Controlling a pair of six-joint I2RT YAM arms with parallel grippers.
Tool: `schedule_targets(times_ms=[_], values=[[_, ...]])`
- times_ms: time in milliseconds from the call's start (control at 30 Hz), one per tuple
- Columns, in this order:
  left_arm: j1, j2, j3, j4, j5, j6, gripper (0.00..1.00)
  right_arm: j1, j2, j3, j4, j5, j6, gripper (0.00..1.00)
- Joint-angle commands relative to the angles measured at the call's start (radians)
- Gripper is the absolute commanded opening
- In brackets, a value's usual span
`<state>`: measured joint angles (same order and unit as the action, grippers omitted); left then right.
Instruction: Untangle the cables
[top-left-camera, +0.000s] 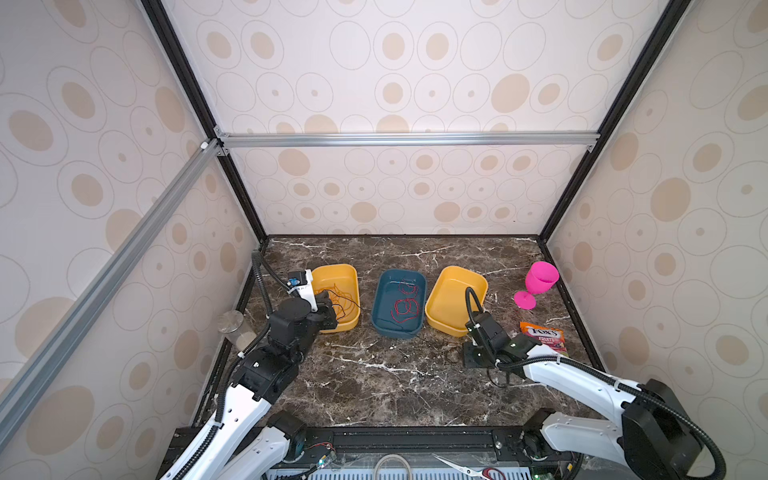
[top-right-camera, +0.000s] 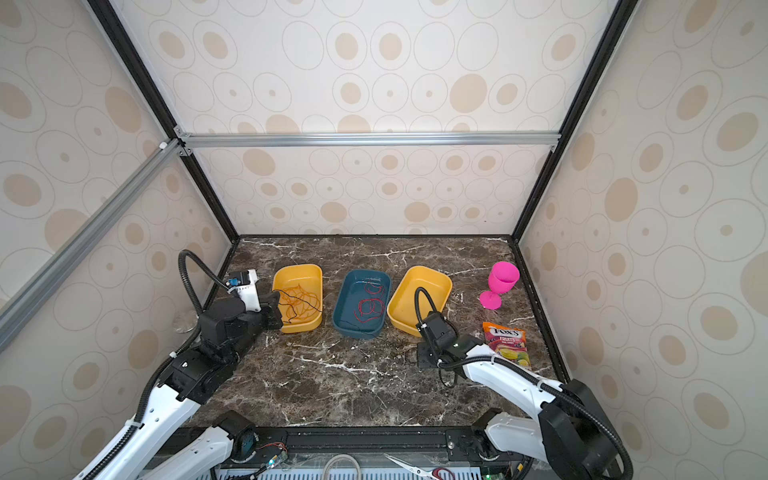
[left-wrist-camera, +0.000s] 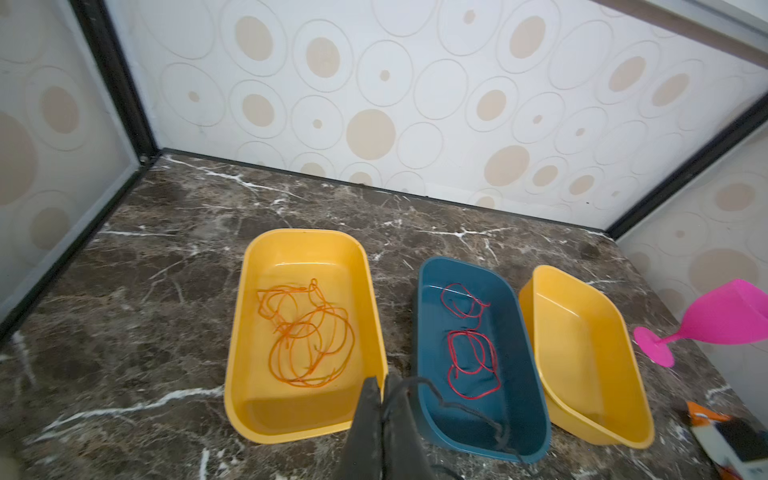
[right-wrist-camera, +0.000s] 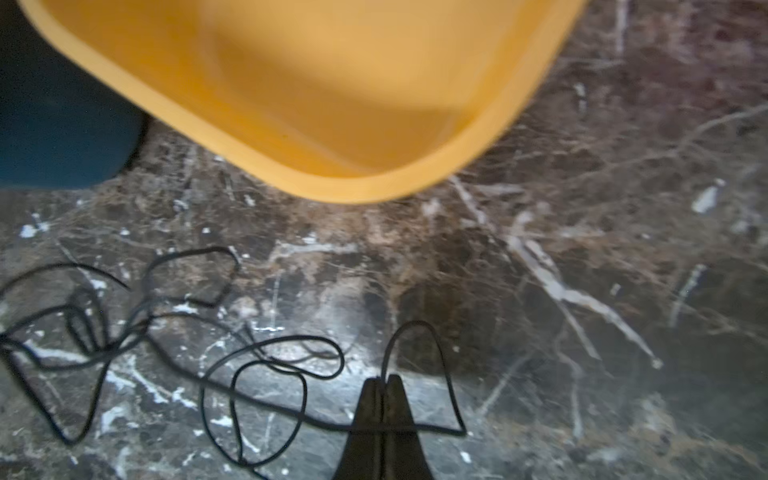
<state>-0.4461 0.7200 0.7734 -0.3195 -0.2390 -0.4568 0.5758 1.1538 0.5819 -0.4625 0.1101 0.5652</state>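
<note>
Cables: orange cable (left-wrist-camera: 309, 332) coiled in the left yellow tray (left-wrist-camera: 243, 353), red cable (left-wrist-camera: 471, 357) in the blue tray (left-wrist-camera: 515, 353). The left gripper (left-wrist-camera: 381, 380) pinches a black strand (left-wrist-camera: 461, 408) high above the table (jaws closed); the right gripper (right-wrist-camera: 382, 379) clamps a black cable (right-wrist-camera: 415, 323) on the marble table (right-wrist-camera: 582, 270).

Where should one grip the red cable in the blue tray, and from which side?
Probably the big loop of the red cable, from straight above: it lies flat on the floor of the blue tray, whose walls block the sides.
</note>
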Motion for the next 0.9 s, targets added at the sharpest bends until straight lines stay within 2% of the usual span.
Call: schedule_targets(times_ms=[0, 200, 333, 467, 567, 633, 867], values=[[0.035, -0.018, 0.037, -0.049, -0.056, -0.011, 0.00, -0.046, -0.056, -0.029, -0.096, 0.030, 0.018, 0.00], [0.078, -0.027, 0.044, -0.083, -0.083, -0.009, 0.00, -0.154, -0.155, -0.076, -0.148, 0.021, 0.014, 0.00], [0.098, -0.031, 0.051, -0.091, -0.073, 0.011, 0.00, -0.162, -0.195, -0.091, -0.119, -0.030, 0.008, 0.00], [0.100, -0.019, 0.038, -0.048, 0.074, 0.038, 0.00, -0.163, -0.175, -0.092, -0.073, -0.172, -0.036, 0.00], [0.099, 0.003, -0.002, 0.028, 0.311, 0.046, 0.00, -0.156, -0.156, -0.097, -0.014, -0.303, -0.059, 0.00], [0.098, 0.021, -0.026, 0.046, 0.400, 0.022, 0.00, -0.133, -0.145, -0.089, 0.005, -0.332, -0.060, 0.00], [0.083, 0.022, -0.124, 0.022, 0.417, -0.041, 0.00, -0.060, -0.074, -0.038, 0.008, -0.312, -0.068, 0.03]])
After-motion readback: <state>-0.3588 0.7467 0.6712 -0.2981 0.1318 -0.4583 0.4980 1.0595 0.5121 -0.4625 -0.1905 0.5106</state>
